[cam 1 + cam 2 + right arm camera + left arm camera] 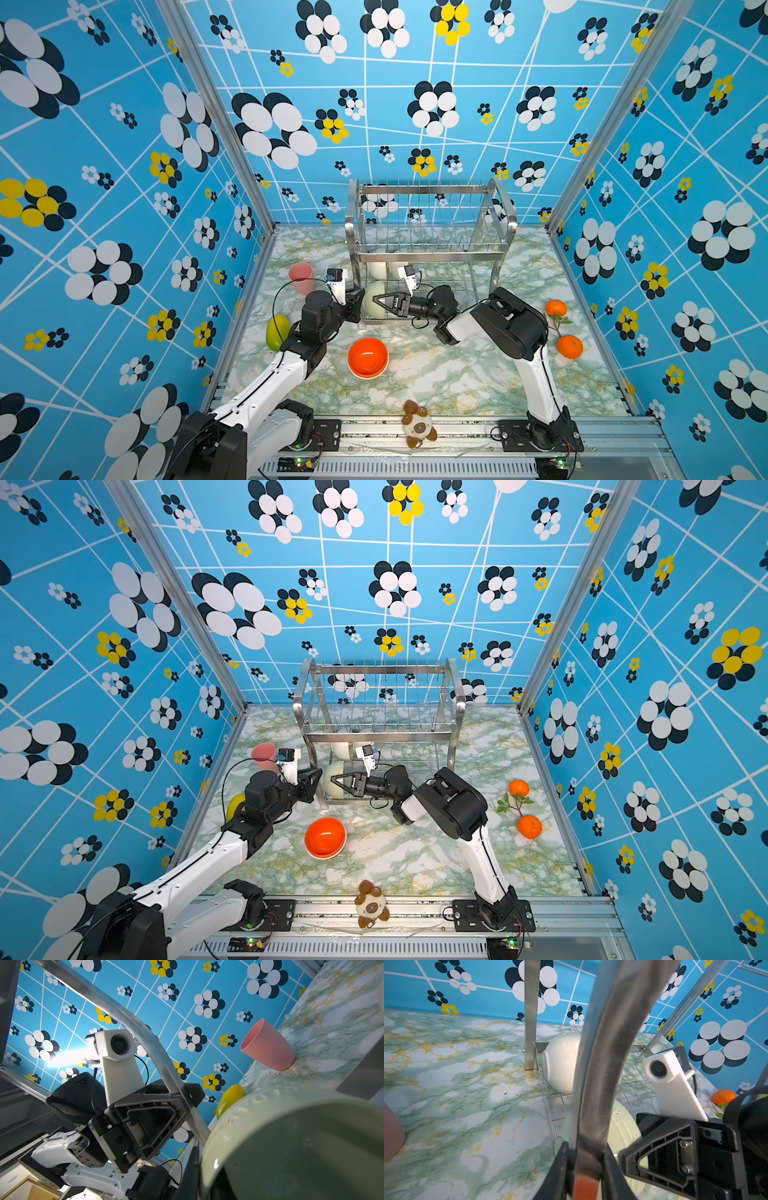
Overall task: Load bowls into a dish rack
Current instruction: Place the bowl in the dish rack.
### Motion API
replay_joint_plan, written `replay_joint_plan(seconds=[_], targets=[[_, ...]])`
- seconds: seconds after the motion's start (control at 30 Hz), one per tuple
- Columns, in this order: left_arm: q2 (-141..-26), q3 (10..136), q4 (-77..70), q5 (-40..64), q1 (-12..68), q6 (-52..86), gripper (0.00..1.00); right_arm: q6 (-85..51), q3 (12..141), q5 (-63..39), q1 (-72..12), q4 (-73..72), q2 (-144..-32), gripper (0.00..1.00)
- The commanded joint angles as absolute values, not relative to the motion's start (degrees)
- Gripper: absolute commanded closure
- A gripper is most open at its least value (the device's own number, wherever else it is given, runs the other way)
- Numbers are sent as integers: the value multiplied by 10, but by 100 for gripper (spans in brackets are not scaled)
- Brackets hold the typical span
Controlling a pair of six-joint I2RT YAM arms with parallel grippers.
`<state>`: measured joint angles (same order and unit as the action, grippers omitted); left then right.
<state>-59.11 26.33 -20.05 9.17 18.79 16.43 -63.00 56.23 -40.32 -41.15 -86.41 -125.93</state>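
The dish rack (432, 254) (382, 737) stands at the back of the marble table. My left gripper (359, 299) (586, 1145) is shut on its curved left side frame (602, 1064) (145, 1032). A pale sage green bowl (371, 300) (330, 776) (627, 1126) (301, 1147) stands on edge at the left end of the lower tier. My right gripper (377, 299) (204, 1169) reaches in from the right and is shut on its rim. Two cream-white bowls (378, 270) (560, 1068) stand behind it in the lower tier. Two stacked orange bowls (368, 358) (325, 837) sit on the table in front.
A pink cup (301, 276) (268, 1047) and a yellow-green fruit (277, 332) lie left of the rack. Two oranges (555, 308) (569, 346) with leaves sit at the right. A plush toy (417, 424) lies on the front rail.
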Motion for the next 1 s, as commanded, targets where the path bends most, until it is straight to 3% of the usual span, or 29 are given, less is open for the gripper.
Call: replay_joint_plan(seconds=[0.0, 0.97], targets=[[-601, 288, -211, 63, 184, 218, 100, -642, 577, -424, -410, -807, -1267, 100], [-615, 295, -215, 65, 190, 217, 100, -634, 525, -424, -380, -806, -1294, 100]])
